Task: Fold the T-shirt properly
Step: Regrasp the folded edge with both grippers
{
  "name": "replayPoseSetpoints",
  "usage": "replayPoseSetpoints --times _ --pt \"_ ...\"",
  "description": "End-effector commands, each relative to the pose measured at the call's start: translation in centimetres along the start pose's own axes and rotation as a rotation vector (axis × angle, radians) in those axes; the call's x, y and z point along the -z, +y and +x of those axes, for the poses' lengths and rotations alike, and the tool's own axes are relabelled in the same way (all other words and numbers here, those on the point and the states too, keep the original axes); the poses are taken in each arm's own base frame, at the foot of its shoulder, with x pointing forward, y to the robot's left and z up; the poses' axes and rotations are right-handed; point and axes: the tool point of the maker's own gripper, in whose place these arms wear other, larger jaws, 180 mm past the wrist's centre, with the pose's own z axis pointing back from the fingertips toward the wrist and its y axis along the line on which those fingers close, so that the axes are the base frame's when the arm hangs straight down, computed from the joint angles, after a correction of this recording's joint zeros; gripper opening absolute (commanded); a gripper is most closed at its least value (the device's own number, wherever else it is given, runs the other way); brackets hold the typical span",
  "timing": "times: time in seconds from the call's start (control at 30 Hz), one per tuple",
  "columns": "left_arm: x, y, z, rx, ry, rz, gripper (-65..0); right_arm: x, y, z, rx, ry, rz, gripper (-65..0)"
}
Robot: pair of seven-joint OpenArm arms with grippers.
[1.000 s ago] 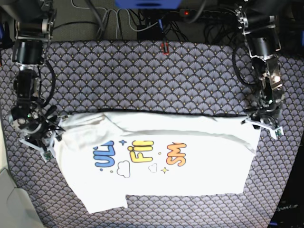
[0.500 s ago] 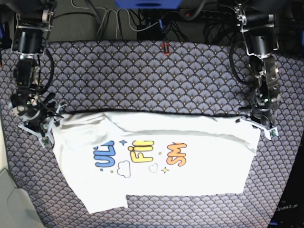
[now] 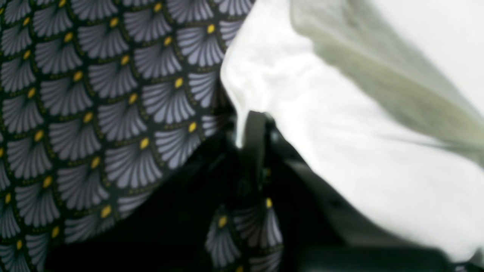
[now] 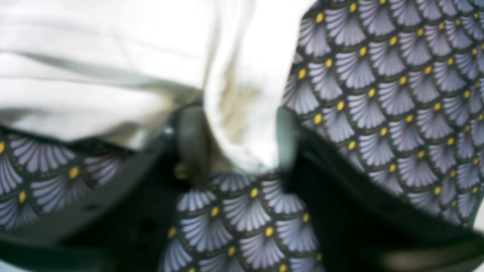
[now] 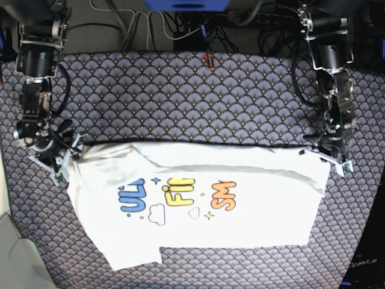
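Observation:
The white T-shirt [image 5: 198, 198] lies print side up on the patterned cloth, its far part folded over along a straight edge. The coloured print [image 5: 177, 197] shows in the middle. My left gripper [image 5: 328, 158] is at the shirt's far right corner, shut on the cloth edge; it also shows in the left wrist view [image 3: 261, 139] with white cloth [image 3: 340, 132] beside it. My right gripper [image 5: 59, 161] is at the far left corner. In the right wrist view it [image 4: 238, 151] is closing on a bunch of white cloth [image 4: 242, 113] between its fingers.
The grey fan-patterned table cover [image 5: 180, 96] stretches behind the shirt. Cables and a power strip [image 5: 198, 24] run along the back edge. A small red object [image 5: 209, 60] lies at the back middle. A pale surface [image 5: 12, 253] borders the lower left.
My right gripper has moved toward the back of the table, leaving the shirt's left corner where it was. My left gripper has shifted slightly back at the right corner.

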Motion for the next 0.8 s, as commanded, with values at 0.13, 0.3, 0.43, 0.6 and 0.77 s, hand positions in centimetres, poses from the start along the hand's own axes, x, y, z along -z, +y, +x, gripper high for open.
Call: replayPoseSetpoints --times 0.13,0.3,0.43,0.6,0.77 --pt "0.0 0.5 2.0 0.009 -0.043 0.010 -64.7 -0.5 -1.4 0.6 -0.017 -0.002 -0.034 -65.0" --pt "-0.2 0.4 1.8 0.017 -0.041 0.008 -64.7 -1.2 -1.8 0.1 -0.034 0.003 -0.051 -65.0" --pt "-0.7 0.8 1.2 0.018 -0.040 0.010 -64.7 -3.3 -1.3 0.4 -0.103 -0.036 -0.078 -65.0" --pt "-1.7 1.1 0.3 0.040 -0.041 0.009 -64.7 -4.8 0.0 0.0 -0.152 -0.054 -0.079 -65.0" --pt "-2.8 1.7 -1.2 0.061 -0.028 0.013 -64.7 -5.5 0.6 -0.9 -0.170 -0.048 -0.078 -65.0"
